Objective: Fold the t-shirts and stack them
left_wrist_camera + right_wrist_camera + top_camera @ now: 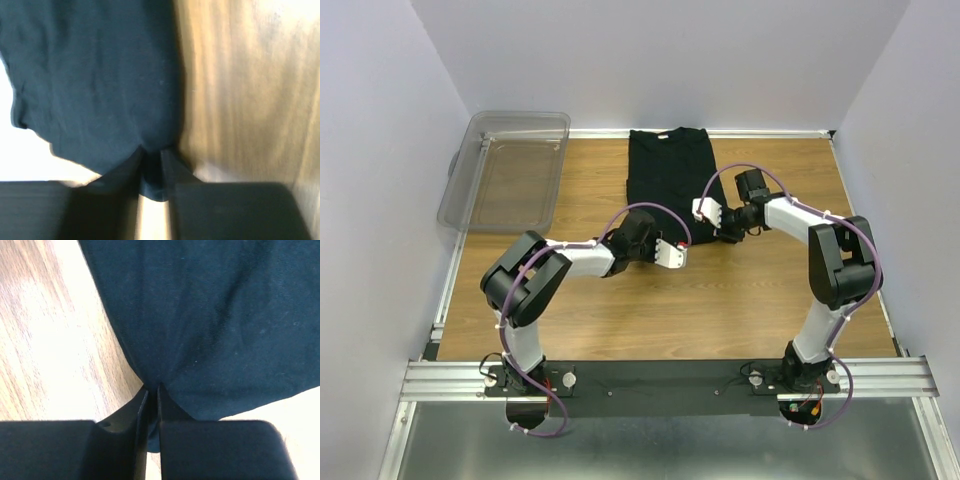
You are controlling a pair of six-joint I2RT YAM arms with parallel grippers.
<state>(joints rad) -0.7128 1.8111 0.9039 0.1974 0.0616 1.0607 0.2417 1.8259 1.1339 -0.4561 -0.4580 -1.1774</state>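
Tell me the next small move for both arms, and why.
Probably lift both pinched edges slightly and carry them toward the collar. The left gripper and right gripper are each shut on the near hem of the t-shirt, whose rest lies flat.

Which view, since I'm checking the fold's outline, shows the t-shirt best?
Top external: the t-shirt lies there almost whole, collar at the far end. The wrist views show only cloth patches pinched in the left gripper and the right gripper.
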